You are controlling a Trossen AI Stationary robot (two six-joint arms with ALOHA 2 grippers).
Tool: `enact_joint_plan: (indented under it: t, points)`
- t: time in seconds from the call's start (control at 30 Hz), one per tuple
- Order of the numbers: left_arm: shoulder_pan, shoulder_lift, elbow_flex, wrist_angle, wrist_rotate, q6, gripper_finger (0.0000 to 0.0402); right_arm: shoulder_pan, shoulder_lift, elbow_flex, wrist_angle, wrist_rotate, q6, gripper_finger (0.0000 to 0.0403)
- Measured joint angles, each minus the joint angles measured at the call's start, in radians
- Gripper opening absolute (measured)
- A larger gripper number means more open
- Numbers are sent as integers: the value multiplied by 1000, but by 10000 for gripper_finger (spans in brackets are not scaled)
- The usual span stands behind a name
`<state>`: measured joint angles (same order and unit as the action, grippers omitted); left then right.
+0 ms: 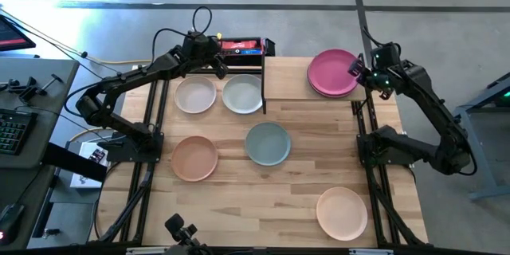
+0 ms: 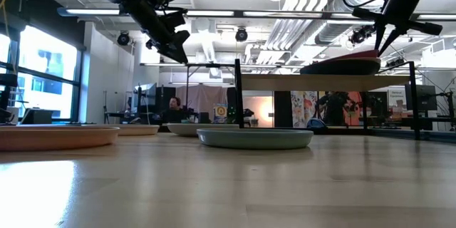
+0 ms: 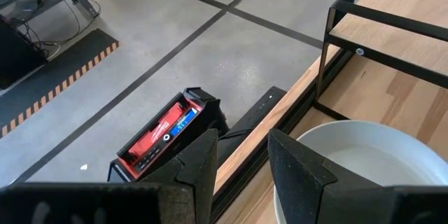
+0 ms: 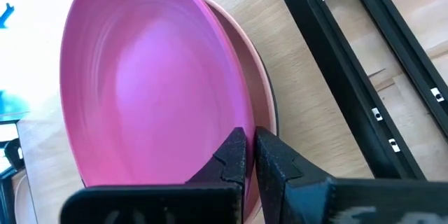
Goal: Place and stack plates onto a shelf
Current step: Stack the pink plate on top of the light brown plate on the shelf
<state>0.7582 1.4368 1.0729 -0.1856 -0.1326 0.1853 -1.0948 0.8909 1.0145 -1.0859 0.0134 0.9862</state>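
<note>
- Near right corner of the table (image 1: 239,207): we list one cream plate (image 1: 342,213), lying flat and well apart from the others.
- Middle of the table: we list a sage green plate (image 1: 268,143) at centre and a peach plate (image 1: 194,158) toward the left edge, both flat on the wood.
- Far left part of the table: we list a cream-white plate (image 1: 195,95) and a pale white plate (image 1: 242,94) side by side, just in front of the far edge; the white one lies at the left end of the shelf frame.
- Far right part of the table: we list the shelf (image 1: 291,78), a light-wood board on a thin black frame, bearing a stack of plates at its right end; the magenta plate (image 1: 332,72) is on top, with a peach-toned rim showing under it in the right wrist view.
- Right gripper (image 1: 357,69): we record it at the right rim of the magenta plate, jaws closed together; we cannot tell whether they pinch the rim.
- Left gripper (image 1: 220,68): we record it raised over the far edge, above the white plate, jaws apart and empty.
- Beyond the far edge: we list a red and black device (image 1: 241,46) on the floor.
</note>
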Motion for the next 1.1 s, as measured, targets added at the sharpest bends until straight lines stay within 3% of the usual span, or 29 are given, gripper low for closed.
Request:
enact_joint_plan:
  t: [0.57,0.8,1.1]
  points:
    - [0,0,0,0,0,0,115,0,6,0,-2,36,9,1]
    - [0,0,0,0,0,0,115,1,50,0,-3,-42,30,1]
    - [0,0,0,0,-1,0,115,1,50,0,5,-44,63,1]
